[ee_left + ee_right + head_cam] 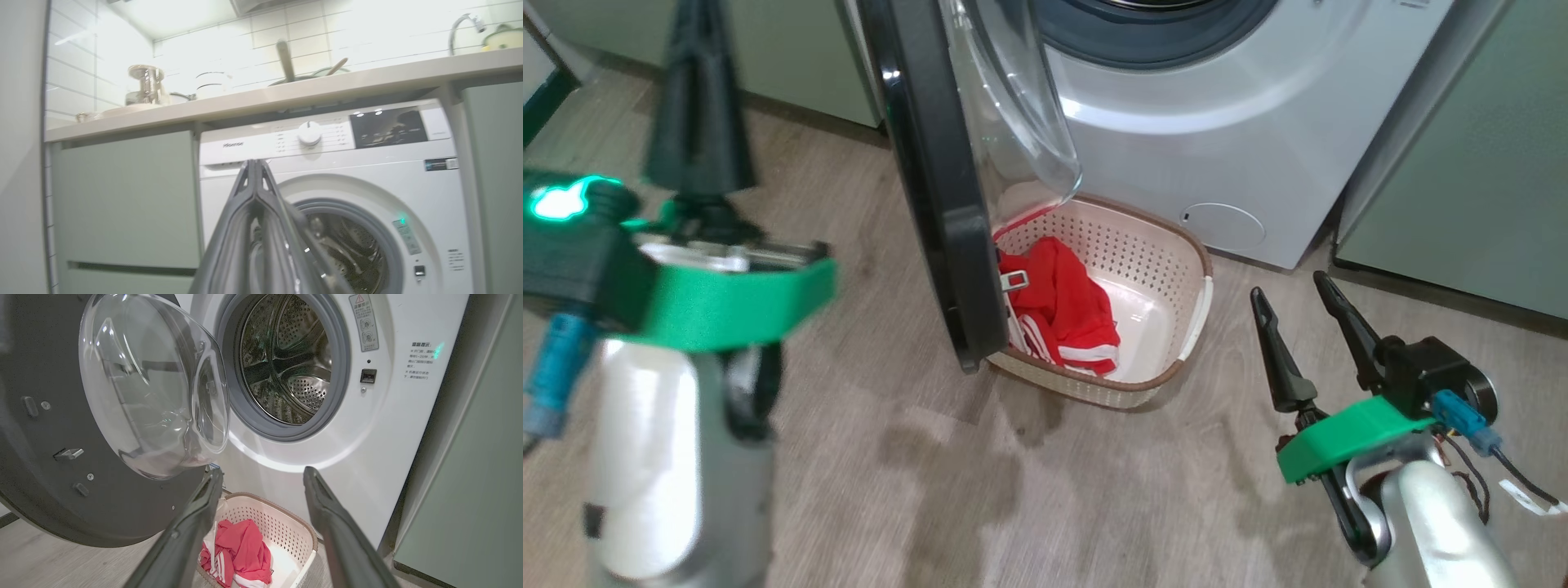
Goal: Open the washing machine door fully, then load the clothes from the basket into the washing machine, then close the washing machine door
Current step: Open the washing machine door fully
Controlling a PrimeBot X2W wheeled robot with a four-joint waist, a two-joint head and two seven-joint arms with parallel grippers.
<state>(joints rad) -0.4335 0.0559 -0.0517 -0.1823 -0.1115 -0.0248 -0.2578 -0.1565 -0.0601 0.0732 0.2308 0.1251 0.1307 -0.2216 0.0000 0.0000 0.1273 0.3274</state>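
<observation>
Check the left tool [698, 90]: its fingers are pressed together with nothing between them, and it stands raised to the left of the washing machine door [931, 163]. Check the right tool [1290, 287]: its fingers are spread wide and empty, just right of the basket [1207, 265]. The door stands open, its glass bowl hanging over the basket's left end. The basket sits on the floor [890, 474] directly before the washing machine [1217, 163]. The clothes [1062, 306] lie bunched in the basket.
</observation>
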